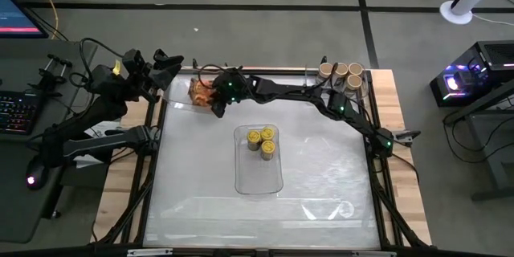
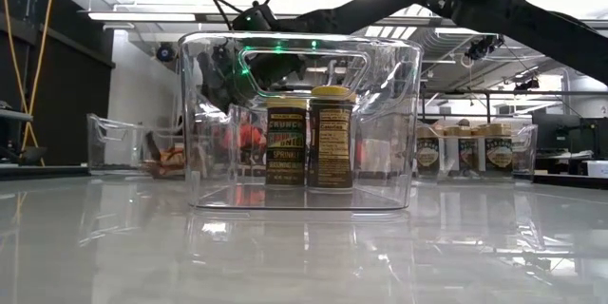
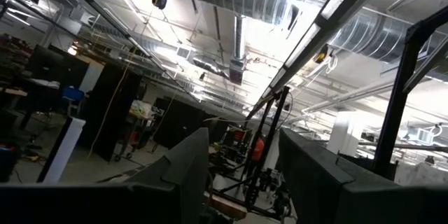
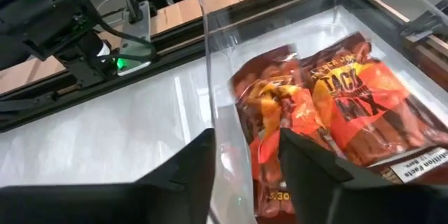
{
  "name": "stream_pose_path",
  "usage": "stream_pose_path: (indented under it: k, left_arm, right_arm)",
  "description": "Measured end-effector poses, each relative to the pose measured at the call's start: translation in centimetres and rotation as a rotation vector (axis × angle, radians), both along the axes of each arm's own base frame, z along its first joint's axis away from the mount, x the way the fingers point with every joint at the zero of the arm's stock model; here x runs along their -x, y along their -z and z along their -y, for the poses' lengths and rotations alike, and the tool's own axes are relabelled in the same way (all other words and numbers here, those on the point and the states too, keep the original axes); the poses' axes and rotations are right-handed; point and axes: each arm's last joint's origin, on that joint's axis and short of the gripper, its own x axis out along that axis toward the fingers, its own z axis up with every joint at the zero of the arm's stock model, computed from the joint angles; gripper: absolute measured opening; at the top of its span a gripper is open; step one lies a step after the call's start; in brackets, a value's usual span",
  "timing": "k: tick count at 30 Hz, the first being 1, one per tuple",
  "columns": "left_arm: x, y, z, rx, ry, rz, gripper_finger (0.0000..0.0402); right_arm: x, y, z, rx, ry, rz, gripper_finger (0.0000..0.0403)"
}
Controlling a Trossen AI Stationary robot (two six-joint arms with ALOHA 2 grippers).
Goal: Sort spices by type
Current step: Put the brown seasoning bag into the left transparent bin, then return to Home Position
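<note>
Two orange-red foil packets [image 4: 280, 112] [image 4: 371, 105] lie flat, side by side, in a clear tray [image 1: 183, 96] at the table's far left. My right gripper [image 4: 245, 168] hovers open just over the nearer packet's end, its fingers on either side of the tray's upright wall [image 4: 213, 91]. Three yellow-lidded jars [image 1: 262, 140] stand in the middle tray [image 1: 259, 178]. Beige-lidded jars [image 1: 340, 72] stand in a tray at the far right. My left gripper [image 3: 245, 175] is raised off the table's left edge, open, pointing up at the ceiling with nothing between its fingers.
The middle tray [image 2: 299, 123] fills the low view, with the packets' tray [image 2: 114, 138] behind it on one side and the beige-lidded jars [image 2: 465, 152] on the other. The near half of the table [image 1: 257, 217] is glossy bare surface. A keyboard and cables lie off the left edge.
</note>
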Motion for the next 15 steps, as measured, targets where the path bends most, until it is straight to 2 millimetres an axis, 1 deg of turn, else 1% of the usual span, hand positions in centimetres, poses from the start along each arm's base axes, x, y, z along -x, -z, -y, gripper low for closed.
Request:
stream_pose_path:
  k: [3,7,11,15]
  left_arm:
    - [0.0,0.0,0.0,0.0,0.0,0.0,0.0161]
    - [0.0,0.0,0.0,0.0,0.0,0.0,0.0161]
    - [0.0,0.0,0.0,0.0,0.0,0.0,0.0161]
    - [0.0,0.0,0.0,-0.004,-0.003,-0.001,0.0161]
  right_arm:
    - [0.0,-0.3,0.1,-0.001,0.006,-0.007,0.0175]
    - [-0.1,-1.2,0.2,-0.002,0.01,-0.01,0.0198]
    - [-0.1,-2.3,0.3,-0.002,0.007,-0.03,0.0202]
    - [0.3,-4.8,0.9,0.041,-0.007,-0.008,0.0193]
